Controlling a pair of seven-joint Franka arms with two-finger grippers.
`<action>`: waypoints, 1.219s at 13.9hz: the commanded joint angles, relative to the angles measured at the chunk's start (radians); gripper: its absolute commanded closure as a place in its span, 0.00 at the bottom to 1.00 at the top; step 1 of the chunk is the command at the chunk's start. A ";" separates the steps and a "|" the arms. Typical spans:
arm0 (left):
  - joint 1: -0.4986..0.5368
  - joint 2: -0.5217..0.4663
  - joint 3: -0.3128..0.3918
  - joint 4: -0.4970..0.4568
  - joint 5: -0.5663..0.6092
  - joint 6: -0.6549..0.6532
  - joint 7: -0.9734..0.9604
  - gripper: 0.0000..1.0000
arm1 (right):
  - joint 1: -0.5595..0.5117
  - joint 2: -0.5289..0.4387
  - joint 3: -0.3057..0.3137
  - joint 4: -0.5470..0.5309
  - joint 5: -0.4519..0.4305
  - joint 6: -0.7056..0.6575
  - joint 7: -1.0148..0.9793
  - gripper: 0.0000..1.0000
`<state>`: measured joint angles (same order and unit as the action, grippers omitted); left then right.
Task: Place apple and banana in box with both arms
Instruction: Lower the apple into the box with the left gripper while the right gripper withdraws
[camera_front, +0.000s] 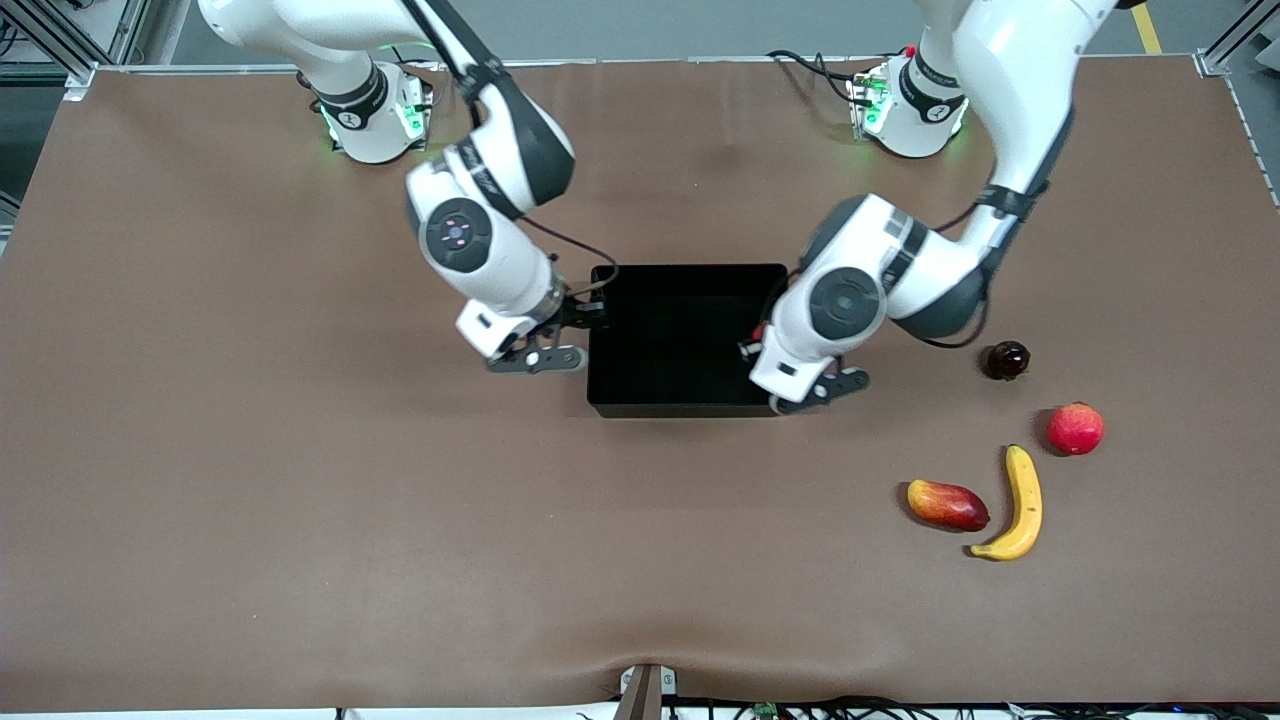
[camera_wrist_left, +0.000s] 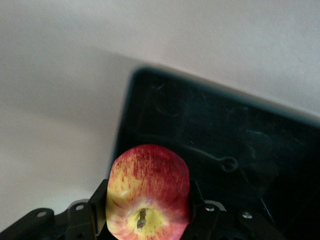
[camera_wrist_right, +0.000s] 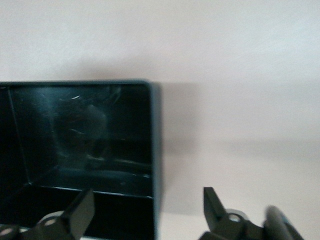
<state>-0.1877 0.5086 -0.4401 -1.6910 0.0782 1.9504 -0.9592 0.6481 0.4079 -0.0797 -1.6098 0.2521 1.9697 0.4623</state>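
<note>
Left gripper (camera_wrist_left: 145, 220) clamped on the apple (camera_wrist_left: 148, 192), poised over the box (camera_front: 690, 400) at the wall toward the left arm's end. Right gripper (camera_wrist_right: 147, 210) spread wide, holding nothing, straddling the box wall at the right arm's end. Banana (camera_front: 1022, 503) on the table, nearer the front camera than the box. Risk: released this close to the wall, apple could strike the rim and roll outside.

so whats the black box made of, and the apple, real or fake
The box looks like black plastic, fairly glossy: its floor shows faint scuffs and sheen in both wrist views. The apple, held in the left gripper over the box's edge, has a smooth, evenly streaked red-and-yellow skin; possibly a plastic replica, but the look leaves it open.
</note>
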 joint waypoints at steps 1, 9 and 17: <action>-0.036 -0.010 0.003 -0.090 0.014 0.092 -0.070 1.00 | -0.079 0.031 0.008 0.152 -0.063 -0.167 -0.002 0.00; -0.084 0.016 -0.011 -0.254 0.023 0.258 -0.058 1.00 | -0.304 -0.130 -0.022 0.186 -0.099 -0.436 -0.086 0.00; -0.076 0.007 -0.011 -0.211 0.021 0.243 -0.067 0.00 | -0.488 -0.368 -0.022 0.090 -0.261 -0.508 -0.293 0.00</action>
<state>-0.2766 0.5488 -0.4496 -1.9288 0.0876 2.2049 -1.0182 0.2197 0.1302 -0.1185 -1.4335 0.0099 1.4520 0.2393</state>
